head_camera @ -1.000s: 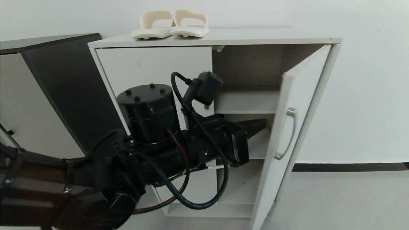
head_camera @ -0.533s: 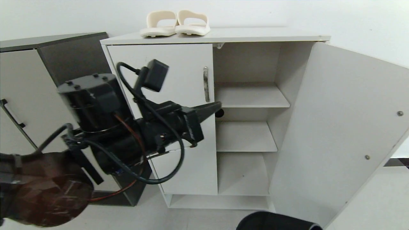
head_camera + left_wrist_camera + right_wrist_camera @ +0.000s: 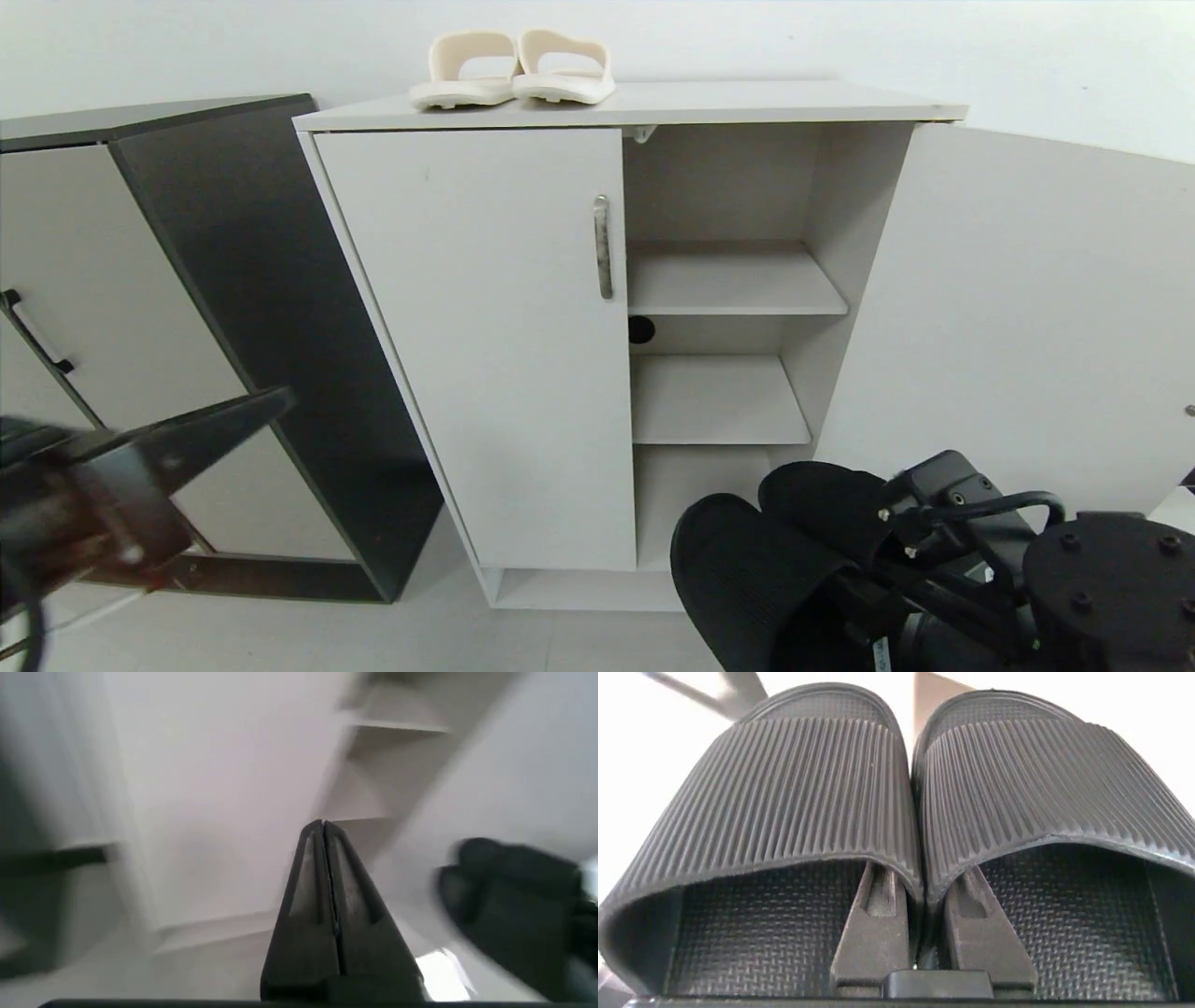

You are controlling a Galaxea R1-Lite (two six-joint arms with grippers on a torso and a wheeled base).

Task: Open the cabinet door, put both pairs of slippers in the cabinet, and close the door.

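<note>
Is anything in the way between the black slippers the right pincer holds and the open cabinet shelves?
Nothing visible. The black slippers in the right pincer hang before the open compartment, its door swung wide; the left pincer is off by the dark cabinet.

The black slippers [image 3: 813, 793] have matt, rubbery straps with fine ribbing and stippled footbeds. The white cabinet [image 3: 485, 327] is smooth, matt laminate; its door handle [image 3: 603, 246] is brushed metal.

the white cabinet [image 3: 766, 98] stands on the floor [image 3: 560, 644], a cream pair of slippers [image 3: 512, 67] lying on its top.
</note>
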